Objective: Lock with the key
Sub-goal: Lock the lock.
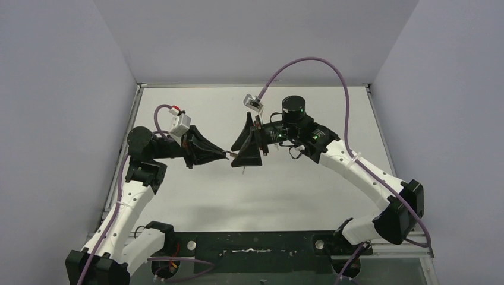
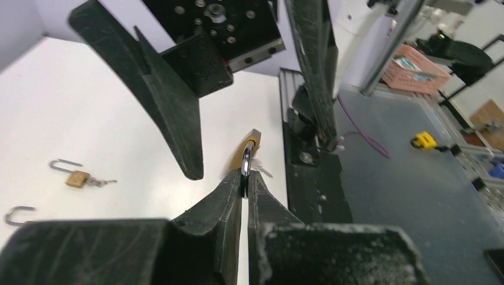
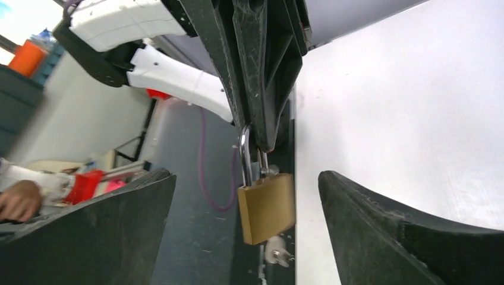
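Note:
A brass lock hangs in the air by its silver shackle. My left gripper is shut on that shackle, and the brass body sticks out beyond its tips. A silver key sits in the underside of the lock. My right gripper is open, with one finger on each side of the lock and touching neither side. From above, the two grippers meet tip to tip over the middle of the table, left gripper and right gripper.
A second small brass padlock with an open shackle and a key lies on the white table. A loose shackle end shows nearer the frame's left edge. The black base rail runs along the near edge.

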